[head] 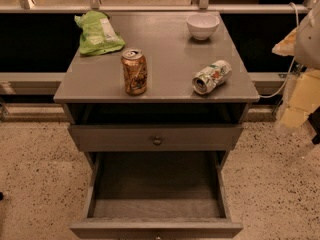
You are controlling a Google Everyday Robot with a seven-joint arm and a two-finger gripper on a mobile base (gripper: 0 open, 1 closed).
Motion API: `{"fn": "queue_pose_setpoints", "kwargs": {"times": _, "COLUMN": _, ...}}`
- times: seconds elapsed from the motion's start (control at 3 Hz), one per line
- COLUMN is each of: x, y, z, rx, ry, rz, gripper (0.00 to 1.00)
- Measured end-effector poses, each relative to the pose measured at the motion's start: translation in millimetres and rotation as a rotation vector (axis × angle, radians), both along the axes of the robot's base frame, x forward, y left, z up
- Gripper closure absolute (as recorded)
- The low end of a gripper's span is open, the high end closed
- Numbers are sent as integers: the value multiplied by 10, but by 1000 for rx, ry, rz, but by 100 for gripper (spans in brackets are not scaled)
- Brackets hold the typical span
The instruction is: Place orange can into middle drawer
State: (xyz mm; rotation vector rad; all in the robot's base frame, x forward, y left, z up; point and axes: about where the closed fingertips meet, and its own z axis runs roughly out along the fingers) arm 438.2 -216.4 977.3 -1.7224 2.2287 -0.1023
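The orange can (134, 72) stands upright on the grey cabinet's top, near the front edge and left of centre. The middle drawer (156, 211) is pulled wide open below, towards the camera, and its inside is bare. Its front panel sits at the bottom edge of the view. My gripper (298, 96) is a pale, blurred shape at the far right edge, beside the cabinet's right side, level with the tabletop's front. It is well apart from the can and holds nothing that I can see.
A dented white-green-red can (212, 76) lies on its side at the front right of the top. A white bowl (202, 25) stands at the back right, a green snack bag (98, 33) at the back left. The upper knobbed drawer (157, 139) is shut. Speckled floor surrounds the cabinet.
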Motion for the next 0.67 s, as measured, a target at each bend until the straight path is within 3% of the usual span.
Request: {"fn": "queue_pose_setpoints", "kwargs": {"times": 0.67, "x": 28, "y": 70, "z": 13, "rx": 18, "ry": -16, "rz": 21, "gripper": 0}}
